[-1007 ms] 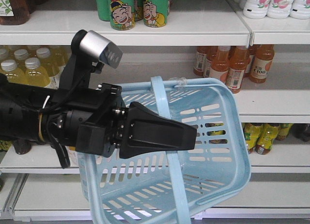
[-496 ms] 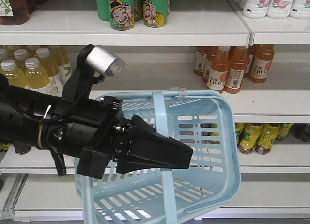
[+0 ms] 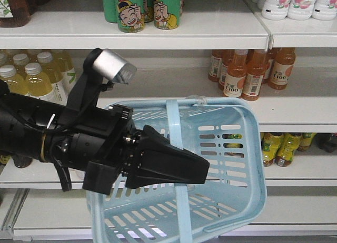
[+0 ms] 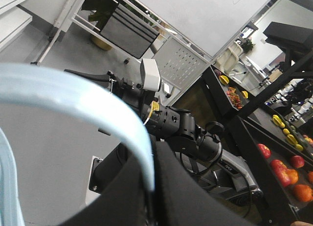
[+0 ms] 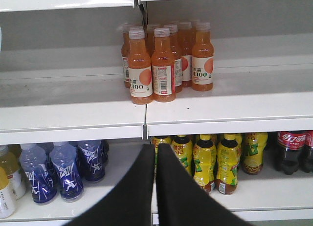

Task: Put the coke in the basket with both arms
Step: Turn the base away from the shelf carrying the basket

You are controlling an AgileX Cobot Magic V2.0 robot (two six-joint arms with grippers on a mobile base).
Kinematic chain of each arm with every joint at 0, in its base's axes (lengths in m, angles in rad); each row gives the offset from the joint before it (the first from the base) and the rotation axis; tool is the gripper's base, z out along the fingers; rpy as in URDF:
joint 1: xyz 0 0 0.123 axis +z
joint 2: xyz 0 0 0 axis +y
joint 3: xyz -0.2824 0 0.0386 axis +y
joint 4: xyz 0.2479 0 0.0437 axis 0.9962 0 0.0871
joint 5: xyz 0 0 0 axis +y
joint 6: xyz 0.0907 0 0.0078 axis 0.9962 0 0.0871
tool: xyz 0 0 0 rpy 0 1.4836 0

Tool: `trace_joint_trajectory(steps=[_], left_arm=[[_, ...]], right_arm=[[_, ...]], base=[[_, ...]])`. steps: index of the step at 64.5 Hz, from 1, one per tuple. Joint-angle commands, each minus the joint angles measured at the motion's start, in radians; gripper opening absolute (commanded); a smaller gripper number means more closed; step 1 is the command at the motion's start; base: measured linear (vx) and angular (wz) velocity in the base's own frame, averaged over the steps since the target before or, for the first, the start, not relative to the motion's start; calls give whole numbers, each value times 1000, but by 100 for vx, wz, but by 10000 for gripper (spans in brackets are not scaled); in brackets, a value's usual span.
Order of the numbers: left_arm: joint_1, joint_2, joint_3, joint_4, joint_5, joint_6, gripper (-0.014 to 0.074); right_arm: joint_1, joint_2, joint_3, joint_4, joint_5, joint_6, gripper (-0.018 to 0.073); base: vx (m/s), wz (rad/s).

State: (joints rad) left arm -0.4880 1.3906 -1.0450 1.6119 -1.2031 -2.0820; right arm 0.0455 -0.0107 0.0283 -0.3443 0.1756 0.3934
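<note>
The light-blue basket (image 3: 231, 148) hangs tilted in front of the shelves by its strap handle (image 3: 172, 119). My left gripper (image 3: 206, 166), a black wedge under a silver camera, is shut on that handle. In the left wrist view the handle (image 4: 98, 96) curves down into the closed jaws of my left gripper (image 4: 152, 155). My right gripper (image 5: 155, 146) is shut with nothing in it and points at the shelving. The coke (image 5: 289, 150), dark bottles with red labels, stands at the far right of the lower shelf, right of the gripper. No bottle shows inside the basket.
Orange juice bottles (image 5: 164, 59) stand on the middle shelf above its white front edge (image 5: 146, 123). Yellow-labelled bottles (image 5: 205, 160) and blue bottles (image 5: 63, 169) fill the lower shelf. Green cans (image 3: 142, 9) line the top shelf. My right arm (image 4: 176, 125) shows behind.
The basket hangs about the same as a second ago. My left gripper dipped slightly before that and still holds the handle.
</note>
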Motion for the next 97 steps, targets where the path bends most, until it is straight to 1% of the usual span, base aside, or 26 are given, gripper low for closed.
trace_joint_trajectory(steps=[1, 20, 40, 97], left_arm=[[-3, -38, -27, -88, -177, 5, -7], [-3, -38, -27, -88, -177, 5, -7], [-3, -38, -27, -88, -177, 5, -7], [-3, -38, -27, -88, -177, 5, -7]], right_arm=[[-6, -18, 11, -10, -71, -7, -4], [-6, -18, 11, -10, -71, -7, -4], [-6, -18, 11, -10, -71, -7, -4], [-6, -18, 11, -10, -71, -7, -4]], base=[[-1, -3], [-3, -13], [-4, -34], [-4, -58]])
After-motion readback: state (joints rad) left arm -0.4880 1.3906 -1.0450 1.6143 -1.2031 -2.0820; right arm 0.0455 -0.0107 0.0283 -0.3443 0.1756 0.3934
